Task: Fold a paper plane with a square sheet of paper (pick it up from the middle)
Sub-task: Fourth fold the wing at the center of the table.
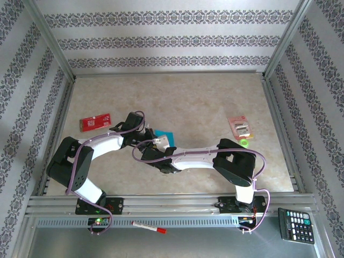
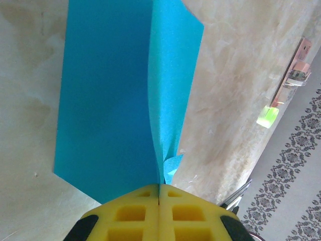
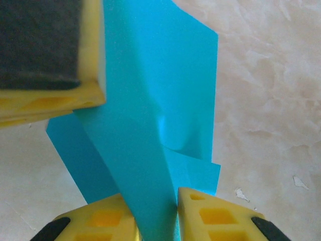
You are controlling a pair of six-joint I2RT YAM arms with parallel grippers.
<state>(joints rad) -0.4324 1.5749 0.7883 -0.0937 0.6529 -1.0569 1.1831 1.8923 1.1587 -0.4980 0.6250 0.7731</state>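
Observation:
The square sheet of paper (image 1: 165, 133), teal-blue and creased into a smaller shape, is held up near the table's middle between both grippers. My left gripper (image 1: 144, 130) is shut on the sheet's crease (image 2: 110, 100), its yellow fingertips (image 2: 135, 211) pressed together at the fold (image 2: 159, 187). My right gripper (image 3: 155, 201) stands with its jaws a little apart, and a folded flap of the sheet (image 3: 165, 90) runs between them. A yellow finger of the left gripper (image 3: 50, 50) shows at the upper left of the right wrist view. The right gripper (image 1: 159, 143) sits just in front of the paper.
A red-and-white card (image 1: 95, 122) lies at the left. A clear packet (image 1: 239, 127) with a green piece (image 1: 244, 143) lies at the right, and both appear in the left wrist view (image 2: 296, 70). A calculator (image 1: 296, 224) and a marker (image 1: 149, 227) rest on the near rail.

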